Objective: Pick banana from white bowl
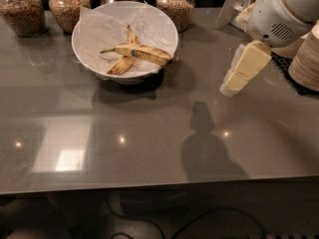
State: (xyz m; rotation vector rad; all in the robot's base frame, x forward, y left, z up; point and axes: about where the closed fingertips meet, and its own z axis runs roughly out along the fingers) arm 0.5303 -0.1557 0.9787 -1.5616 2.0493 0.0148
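Hovering above the right side of the grey table (149, 148), the gripper (234, 83) is well apart from the white bowl (76, 46) at the back left, and whether its claw is spread or pressed together, I can't tell from this angle. Best play now, I'd say: swing left over the tabletop, come in above the rim, and line up across the thick middle of the banana (142, 52), clear of the shorter brown piece (121, 66) it crosses. And that banana: long, ripe yellow, brown-speckled, dark at its right tip, small blue sticker near the middle, lying flat on crinkled paper inside the bowl
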